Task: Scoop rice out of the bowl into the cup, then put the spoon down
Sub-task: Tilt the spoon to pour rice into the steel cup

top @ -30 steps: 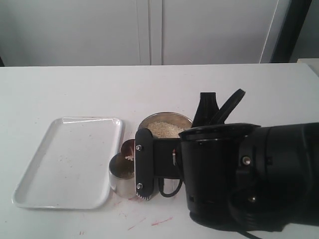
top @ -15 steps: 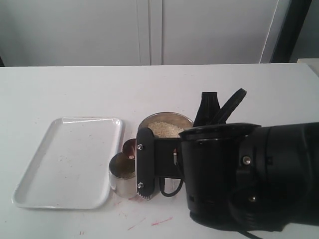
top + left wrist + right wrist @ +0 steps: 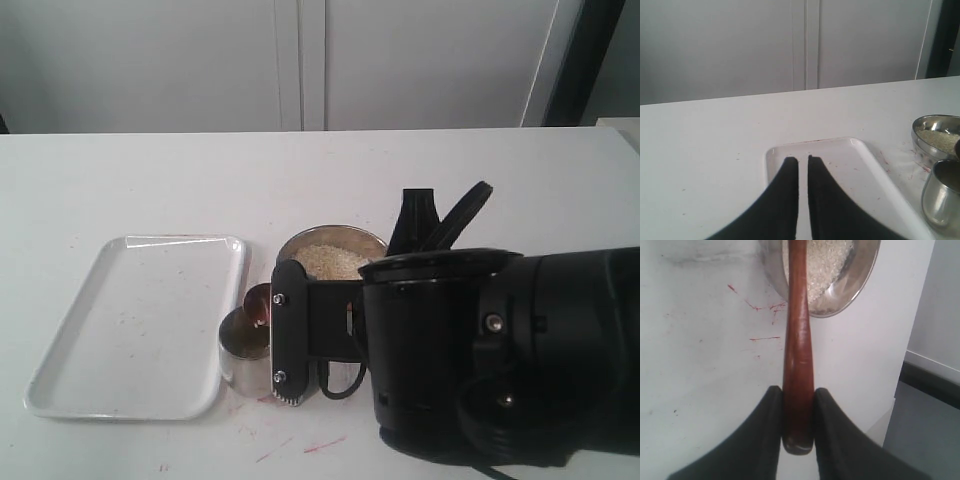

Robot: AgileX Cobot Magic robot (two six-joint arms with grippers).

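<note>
The steel bowl (image 3: 372,240) holds a mound of pale rice (image 3: 330,262) at the table's middle. Just in front of it to the left stands the steel cup (image 3: 243,352). The reddish-brown spoon (image 3: 797,340) is clamped by its handle end in my right gripper (image 3: 799,390), and its handle runs over the bowl (image 3: 860,280) and rice (image 3: 827,265). Its round end (image 3: 258,300) hangs tilted over the cup's rim. My left gripper (image 3: 802,159) hovers slightly open and empty above the tray, with the cup (image 3: 942,197) and bowl (image 3: 920,135) off to its side.
A white rectangular tray (image 3: 130,330) lies left of the cup, with a few specks on it. The bulky black right arm (image 3: 480,350) fills the near right of the exterior view. Red scratch marks (image 3: 320,443) dot the table in front of the cup.
The spoon's round end has tipped over the cup. The rice seen on it a second ago no longer shows. The left gripper's motion cannot be judged.
</note>
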